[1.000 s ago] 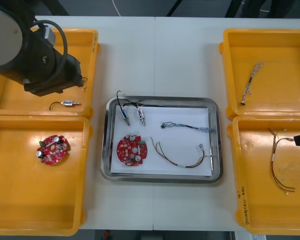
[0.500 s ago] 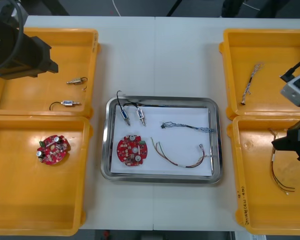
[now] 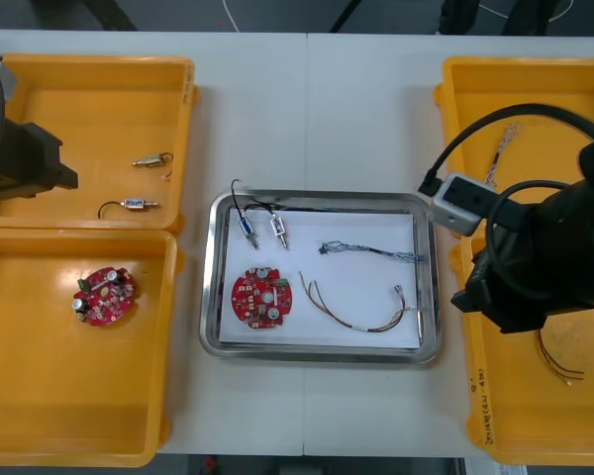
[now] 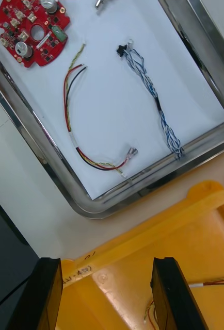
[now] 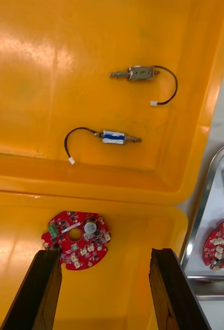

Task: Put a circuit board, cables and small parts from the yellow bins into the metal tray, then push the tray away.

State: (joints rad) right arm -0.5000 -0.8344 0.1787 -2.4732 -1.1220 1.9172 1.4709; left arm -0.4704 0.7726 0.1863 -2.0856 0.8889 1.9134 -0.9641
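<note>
The metal tray point(image 3: 317, 354) in the middle of the table holds a red circuit board point(image 3: 261, 296), two small metal parts point(image 3: 247, 226), a blue and white cable point(image 3: 371, 251) and a red and yellow cable point(image 3: 361, 315). My right arm point(image 3: 544, 257) hangs over the right bins, close to the tray's right rim. The right gripper point(image 4: 107, 268) is open above the front right bin's rim point(image 4: 158, 227), with the tray point(image 4: 40, 149) and its cables just beyond. My left gripper point(image 5: 104, 255) is open and holds nothing, above the left bins.
The rear left bin holds two small metal parts point(image 3: 151, 158) point(image 5: 114, 136), and the front left bin a second board point(image 3: 104, 295) point(image 5: 77, 238). A blue and white cable point(image 3: 500, 148) lies in the rear right bin, a red and yellow cable point(image 3: 559, 361) in the front right one.
My right arm has swung in from the right edge, leftward over the right bins toward the tray. The left arm has drawn back to the far left, uncovering the rear left bin.
</note>
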